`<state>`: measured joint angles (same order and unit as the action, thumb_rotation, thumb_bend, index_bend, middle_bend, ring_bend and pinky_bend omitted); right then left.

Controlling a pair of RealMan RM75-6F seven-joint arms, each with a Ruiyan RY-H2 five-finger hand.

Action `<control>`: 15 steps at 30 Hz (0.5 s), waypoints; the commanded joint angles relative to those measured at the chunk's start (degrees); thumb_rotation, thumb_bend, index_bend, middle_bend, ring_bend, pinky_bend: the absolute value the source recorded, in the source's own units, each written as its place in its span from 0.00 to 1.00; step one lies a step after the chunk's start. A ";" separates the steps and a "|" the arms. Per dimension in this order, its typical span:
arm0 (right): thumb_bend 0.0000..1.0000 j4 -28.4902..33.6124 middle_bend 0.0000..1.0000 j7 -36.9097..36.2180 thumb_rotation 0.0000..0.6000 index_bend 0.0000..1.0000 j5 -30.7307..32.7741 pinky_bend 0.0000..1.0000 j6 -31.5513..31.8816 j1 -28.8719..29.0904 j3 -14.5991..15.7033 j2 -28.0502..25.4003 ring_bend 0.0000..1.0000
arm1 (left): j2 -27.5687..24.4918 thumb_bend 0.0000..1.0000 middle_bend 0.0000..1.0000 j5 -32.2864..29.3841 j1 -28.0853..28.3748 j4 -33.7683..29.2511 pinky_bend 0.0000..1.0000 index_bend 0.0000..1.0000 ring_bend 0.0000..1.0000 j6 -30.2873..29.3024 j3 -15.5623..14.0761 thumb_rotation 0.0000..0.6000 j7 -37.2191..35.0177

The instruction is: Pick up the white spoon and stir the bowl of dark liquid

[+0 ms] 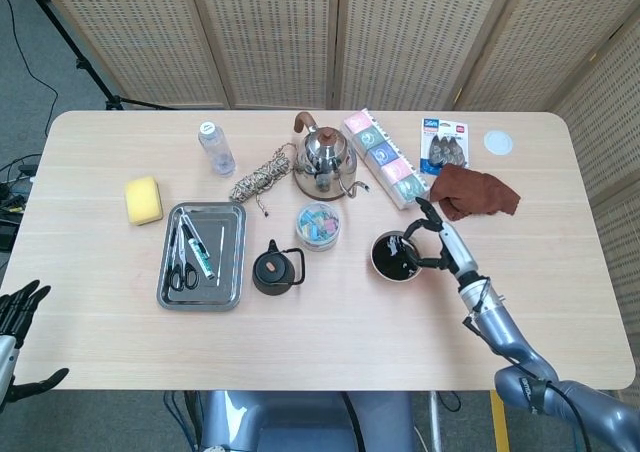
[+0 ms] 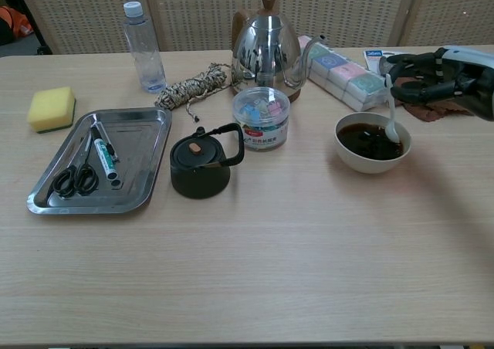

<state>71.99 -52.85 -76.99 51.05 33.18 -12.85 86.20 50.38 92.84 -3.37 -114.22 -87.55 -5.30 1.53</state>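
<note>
While the right hand (image 2: 440,77) holds the white spoon (image 2: 390,113) by its top end, the spoon's round end dips into the dark liquid at the far right side of the bowl (image 2: 373,142). So the picking up is done, and I think the stirring is under way. What is left is to go round some more and put the spoon down.

The left hand (image 1: 18,312) hangs off the table's near left corner with its fingers spread, holding nothing.

Counting: one bowl, one spoon, one shiny kettle (image 2: 266,52), one small black kettle (image 2: 201,164), one bottle (image 2: 143,46), one sponge (image 2: 52,108), one tray (image 2: 143,167), one scissors (image 2: 76,176), one tub of clips (image 2: 261,117).
</note>
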 commanded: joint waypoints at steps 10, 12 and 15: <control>0.65 2.30 0.00 0.20 1.00 0.57 -2.13 0.00 -0.26 -0.40 2.43 -0.88 0.00 | -0.06 0.00 0.00 0.38 -0.13 0.01 0.00 0.00 0.00 -0.31 -0.14 1.00 -0.23; 0.49 2.43 0.00 0.51 1.00 0.55 -1.99 0.00 -0.27 -0.31 2.36 -0.86 0.00 | -0.17 0.00 0.00 0.44 -0.16 0.16 0.00 0.00 0.00 -0.44 -0.14 1.00 -0.61; 0.17 3.12 0.00 1.11 1.00 0.42 -1.82 0.00 0.07 -0.37 2.19 -1.27 0.00 | -0.38 0.00 0.00 0.43 -0.17 0.36 0.00 0.00 0.00 -0.50 -0.16 1.00 -1.20</control>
<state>74.96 -51.88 -78.87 51.05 32.83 -10.61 85.04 50.05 93.27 -3.54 -113.90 -88.03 -5.45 0.38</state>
